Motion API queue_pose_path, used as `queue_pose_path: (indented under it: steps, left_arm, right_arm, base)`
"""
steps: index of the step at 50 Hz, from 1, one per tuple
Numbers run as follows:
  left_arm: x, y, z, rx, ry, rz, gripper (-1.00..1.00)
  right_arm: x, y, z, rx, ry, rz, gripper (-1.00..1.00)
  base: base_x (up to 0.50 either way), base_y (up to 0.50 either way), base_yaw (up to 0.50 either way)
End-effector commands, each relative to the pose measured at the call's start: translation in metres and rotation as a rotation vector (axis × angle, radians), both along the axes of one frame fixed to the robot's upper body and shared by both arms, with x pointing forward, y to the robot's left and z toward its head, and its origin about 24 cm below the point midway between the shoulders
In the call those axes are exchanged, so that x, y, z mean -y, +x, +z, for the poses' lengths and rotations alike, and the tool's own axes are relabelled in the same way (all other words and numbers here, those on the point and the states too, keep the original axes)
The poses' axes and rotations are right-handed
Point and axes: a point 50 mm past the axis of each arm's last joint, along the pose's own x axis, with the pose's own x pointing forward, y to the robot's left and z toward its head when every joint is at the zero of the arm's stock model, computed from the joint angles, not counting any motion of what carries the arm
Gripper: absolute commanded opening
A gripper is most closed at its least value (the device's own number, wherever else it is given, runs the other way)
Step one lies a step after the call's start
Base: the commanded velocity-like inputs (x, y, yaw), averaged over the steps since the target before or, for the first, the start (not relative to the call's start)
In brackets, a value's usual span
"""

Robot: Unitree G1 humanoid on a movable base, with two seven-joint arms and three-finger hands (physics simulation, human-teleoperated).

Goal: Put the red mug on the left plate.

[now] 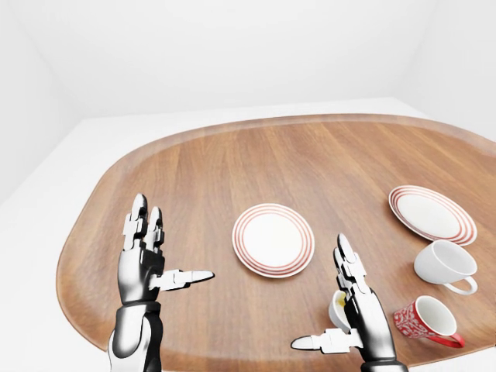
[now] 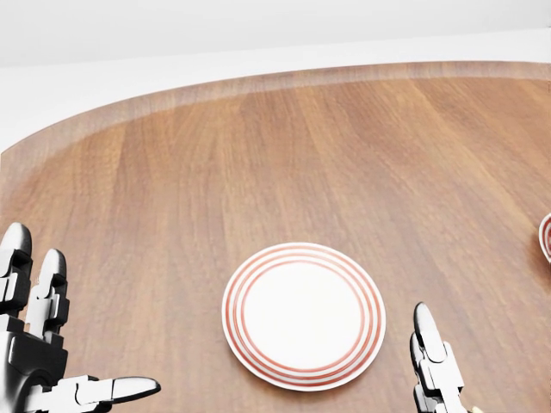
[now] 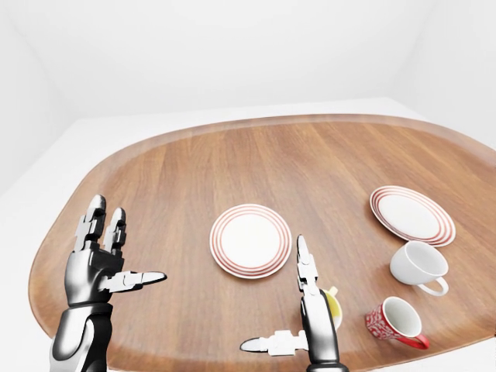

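Both hands, left hand (image 1: 143,263) and right hand (image 1: 358,310), spread empty; red mug (image 1: 425,319) lies tipped right of them

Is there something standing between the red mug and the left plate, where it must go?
Yes. In the right-eye view the yellow mug sits on the table roughly between the red mug and the left plate, and the open right hand hovers beside it. The white mug stands off that path.
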Motion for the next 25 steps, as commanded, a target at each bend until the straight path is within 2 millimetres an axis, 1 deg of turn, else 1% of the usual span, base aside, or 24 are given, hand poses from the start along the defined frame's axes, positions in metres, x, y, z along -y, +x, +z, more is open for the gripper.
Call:
queue_pose_path:
  steps: [1,10,15,17,18,19,20,22,24,25]
  left_arm:
    - [0.0,0.0,0.0,0.0,0.0,-0.001,1.0]
    - [0.0,-0.001,0.0,0.001,0.0,0.0,1.0]
    - [-0.001,0.0,0.0,0.0,-0.004,0.0,1.0]
    - [-0.001,0.0,0.0,-0.003,-0.006,0.002,1.0]
    - [-0.001,0.0,0.0,-0.003,-0.004,0.0,1.0]
    - [0.0,-0.001,0.0,-0.002,0.0,-0.002,1.0]
    - [0.0,-0.001,0.0,-0.001,-0.001,-0.003,1.0]
    - [0.0,0.0,-0.001,-0.004,-0.001,-0.002,1.0]
    - [0.001,0.002,-0.001,-0.009,0.001,-0.002,1.0]
    - [0.004,0.002,-0.002,-0.011,0.007,-0.007,1.0]
  right_arm:
    - [0.0,0.0,0.0,0.0,-0.003,-0.001,1.0]
    - [-0.001,0.0,0.0,0.0,-0.01,0.003,1.0]
    - [0.0,0.0,0.002,0.013,-0.023,-0.017,1.0]
    - [0.003,-0.002,0.002,0.005,-0.008,-0.041,1.0]
    - [0.006,-0.001,0.0,0.015,-0.058,-0.087,1.0]
    - [0.006,-0.001,0.001,0.016,-0.06,-0.09,1.0]
    - [0.006,-0.001,0.002,0.039,-0.133,-0.118,1.0]
    - [0.002,0.0,0.006,0.065,-0.233,-0.154,1.0]
    - [-0.001,0.004,0.001,0.029,-0.296,-0.175,1.0]
    - [-0.003,0.008,0.0,0.031,-0.382,-0.218,1.0]
  base:
    - [0.47,-0.26,0.0]
    - [0.46,-0.27,0.0]
    - [0.49,-0.13,0.0]
    - [0.0,0.0,0.0]
    - [0.0,0.0,0.0]
    - [0.0,0.0,0.0]
    - [0.0,0.0,0.0]
    - [0.0,0.0,0.0]
    - [0.0,0.0,0.0]
    - [0.0,0.0,0.0]
